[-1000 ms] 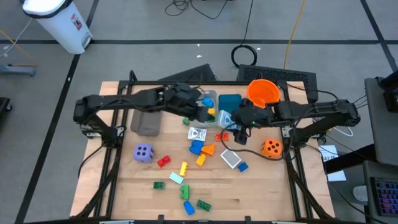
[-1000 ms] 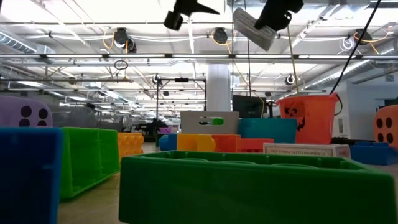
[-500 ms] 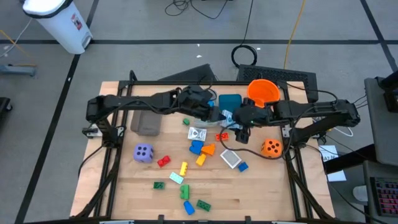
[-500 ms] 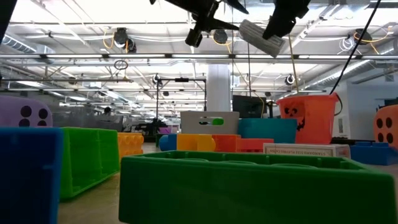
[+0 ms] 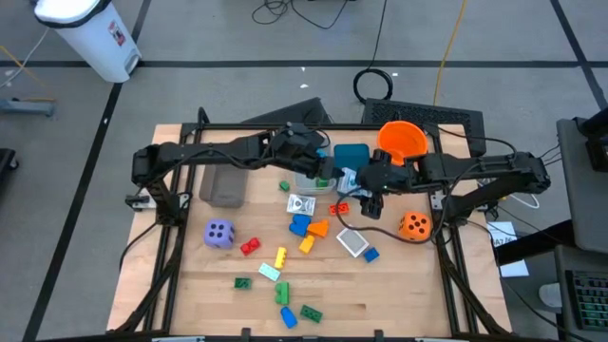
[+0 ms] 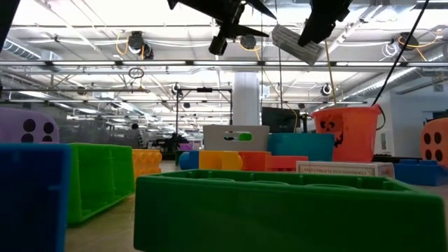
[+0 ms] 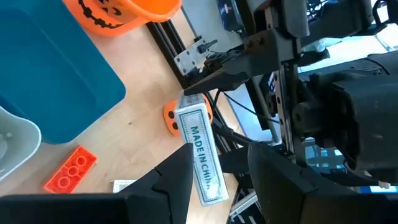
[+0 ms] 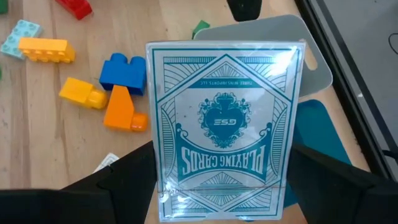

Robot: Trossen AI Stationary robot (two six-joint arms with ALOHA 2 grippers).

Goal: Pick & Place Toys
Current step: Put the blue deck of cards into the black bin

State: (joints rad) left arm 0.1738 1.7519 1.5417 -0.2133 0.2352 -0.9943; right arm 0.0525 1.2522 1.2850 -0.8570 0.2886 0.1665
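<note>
**Right gripper holds a pack of playing cards above the teal bin**

The right gripper (image 5: 348, 179) is clamped on a flat rectangular pack of playing cards (image 8: 225, 127). Its face is printed with a fine teal and white pattern, a central emblem and the words "PLAYING CARDS", and it is wrapped in glossy clear film. In the left wrist view the pack's narrow white edge (image 7: 201, 154) reads "MADE IN CHINA". The pack hangs in the air beside the teal bin (image 5: 351, 155), raised off the table.

The left gripper (image 5: 321, 169) hovers just beside the teal bin too, close to the right gripper, over the grey bin. Its fingers (image 7: 175, 180) stand partly apart and hold nothing.

On the wooden table (image 5: 399, 285), away from the teal bin towards the front edge, loose toys lie scattered: a purple die with black dots (image 5: 218, 233), an orange die with black dots (image 5: 413, 225), a second card pack (image 5: 352, 243), a small white printed packet (image 5: 301, 204), and red, yellow, green, blue and orange bricks. An orange bucket (image 5: 402, 140) stands just beside the teal bin.
</note>
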